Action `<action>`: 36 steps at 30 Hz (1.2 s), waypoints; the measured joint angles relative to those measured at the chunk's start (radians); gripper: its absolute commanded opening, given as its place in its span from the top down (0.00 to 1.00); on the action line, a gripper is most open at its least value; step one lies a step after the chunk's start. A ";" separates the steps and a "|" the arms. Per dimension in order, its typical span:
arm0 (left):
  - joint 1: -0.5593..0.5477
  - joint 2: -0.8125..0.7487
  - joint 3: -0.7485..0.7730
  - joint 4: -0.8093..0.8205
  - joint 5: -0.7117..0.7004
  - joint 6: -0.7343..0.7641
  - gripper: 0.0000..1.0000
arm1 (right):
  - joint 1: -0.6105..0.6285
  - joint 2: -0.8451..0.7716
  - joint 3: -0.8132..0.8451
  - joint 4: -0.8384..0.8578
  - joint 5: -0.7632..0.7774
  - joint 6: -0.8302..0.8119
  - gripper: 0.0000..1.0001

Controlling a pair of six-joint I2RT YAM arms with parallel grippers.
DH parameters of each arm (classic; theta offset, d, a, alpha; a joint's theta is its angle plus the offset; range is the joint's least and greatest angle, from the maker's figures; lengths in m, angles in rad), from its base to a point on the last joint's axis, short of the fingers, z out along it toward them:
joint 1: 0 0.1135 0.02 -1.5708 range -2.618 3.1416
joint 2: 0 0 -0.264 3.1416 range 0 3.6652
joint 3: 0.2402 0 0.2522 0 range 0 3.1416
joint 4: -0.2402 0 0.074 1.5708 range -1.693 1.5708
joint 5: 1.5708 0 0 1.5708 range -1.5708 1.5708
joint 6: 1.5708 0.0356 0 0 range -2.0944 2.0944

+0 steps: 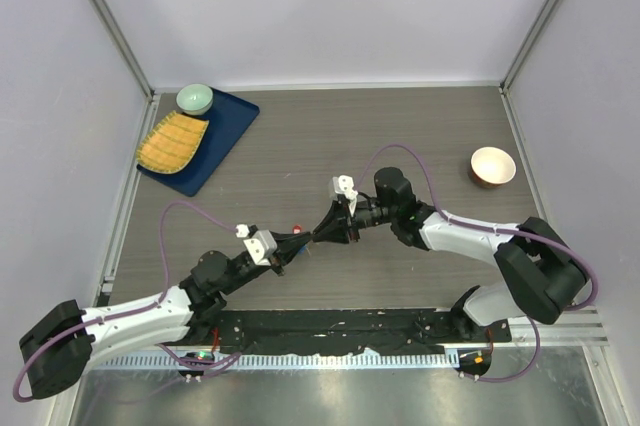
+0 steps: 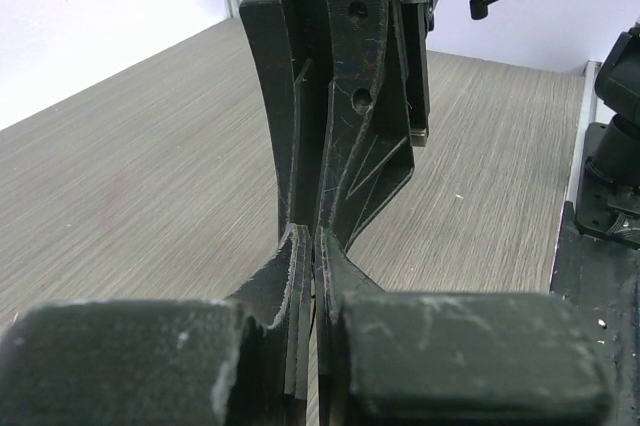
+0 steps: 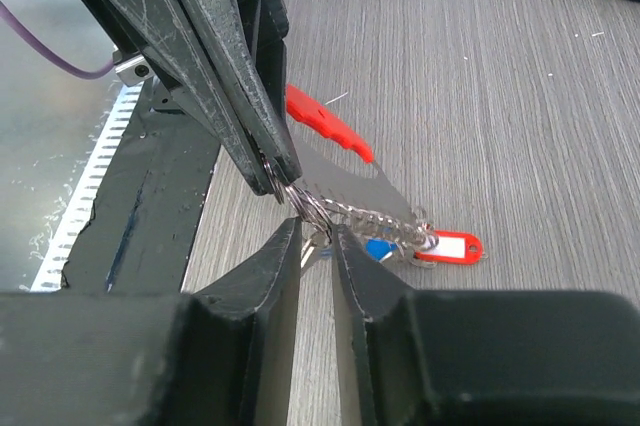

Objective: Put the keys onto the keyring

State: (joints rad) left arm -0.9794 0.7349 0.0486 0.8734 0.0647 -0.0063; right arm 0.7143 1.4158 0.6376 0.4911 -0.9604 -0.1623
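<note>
Left gripper (image 3: 275,178): closed, its tips pinching a wire loop of the keyring (image 3: 370,216), held well above the surface (image 1: 420,126).
Right gripper (image 3: 316,238): tip to tip with the left one, jaws nearly together with a loop of the ring in the gap; whether they clamp it cannot be told.
Keyring: mid-surface near the front, chain trailing down to a red tag (image 3: 447,246) and a blue tag (image 3: 378,249) that hang above the wood.
Red-headed key (image 3: 325,121): beside the ring, right behind the left gripper's tips.
In the way: the two grippers crowd each other; a purple cable (image 1: 400,151) arches over the right wrist.
Around: blue tray (image 1: 225,136) with a green bowl (image 1: 194,98) and a yellow mat (image 1: 172,143) at the far left; brown bowl (image 1: 492,166) at the far right, all well apart.
Edges: black rail (image 1: 350,326) along the front; walls on three sides.
Open room: bare wood behind and to either side of the grippers.
</note>
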 measured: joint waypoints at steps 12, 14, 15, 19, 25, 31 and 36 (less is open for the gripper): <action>0.000 -0.015 -0.001 -0.022 0.006 0.021 0.97 | -0.005 0.005 0.029 -0.065 -0.002 -0.039 0.99; 0.000 -0.033 -0.001 -0.042 0.000 0.025 0.90 | -0.005 0.004 0.046 -0.108 0.005 -0.058 0.99; 0.000 -0.050 -0.001 -0.064 -0.004 0.028 0.78 | -0.002 0.004 0.057 -0.132 0.009 -0.072 0.99; 0.000 -0.153 -0.002 -0.165 -0.048 0.041 0.59 | 0.003 -0.012 0.108 -0.273 0.063 -0.142 0.99; 0.000 -0.272 -0.003 -0.309 -0.165 0.040 0.53 | 0.002 -0.018 0.220 -0.518 0.172 -0.266 0.99; 0.000 -0.205 -0.002 -0.324 -0.207 0.041 0.53 | 0.007 -0.018 0.300 -0.694 0.240 -0.366 0.99; 0.000 -0.050 0.006 -0.279 -0.207 0.047 0.53 | 0.042 -0.017 0.338 -0.779 0.293 -0.429 0.99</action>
State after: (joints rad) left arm -0.9794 0.6849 0.0551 0.5945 -0.1425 0.0402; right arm 0.7567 1.3991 0.9752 -0.2878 -0.6674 -0.5911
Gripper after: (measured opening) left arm 0.472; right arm 0.038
